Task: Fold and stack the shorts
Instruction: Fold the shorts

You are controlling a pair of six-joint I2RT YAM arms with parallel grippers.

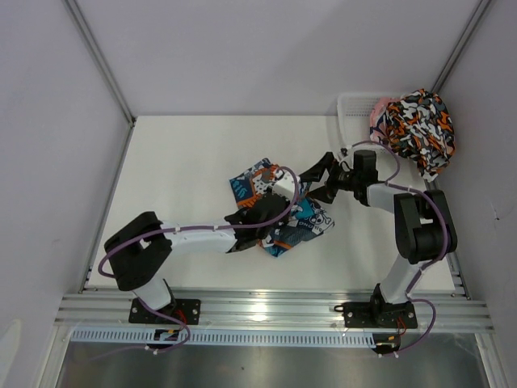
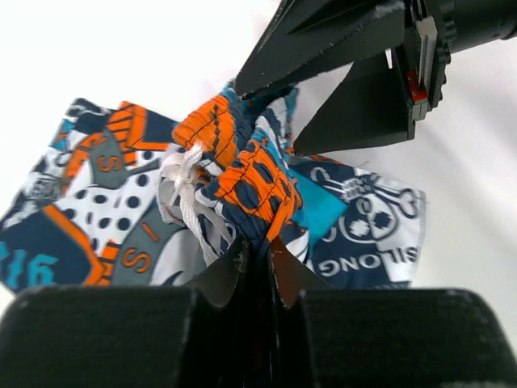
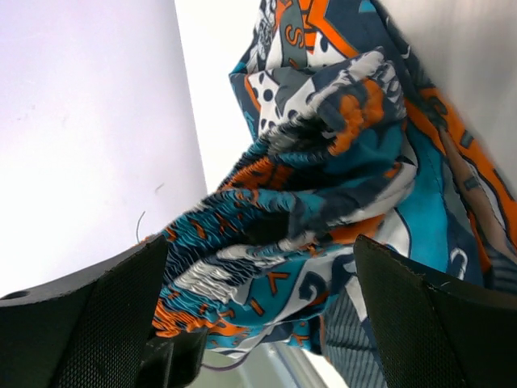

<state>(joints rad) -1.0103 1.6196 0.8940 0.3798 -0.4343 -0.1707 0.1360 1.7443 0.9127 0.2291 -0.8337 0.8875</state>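
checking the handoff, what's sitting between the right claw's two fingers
The bunched elastic waistband of the teal shorts, between the open right claw's fingers; the right wrist view shows it. The left claw pinches the same shorts.

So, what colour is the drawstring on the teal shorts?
White; the drawstring shows best in the left wrist view.

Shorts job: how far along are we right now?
Nothing looks finished: no folded pair, no stack. In hand: the teal shorts lie bunched, the left hand shut on their fabric, the right hand open, straddling the gathered waistband. Left to do: fold that pair, then fetch the blotched shorts heaped in the basket, fold and stack them.
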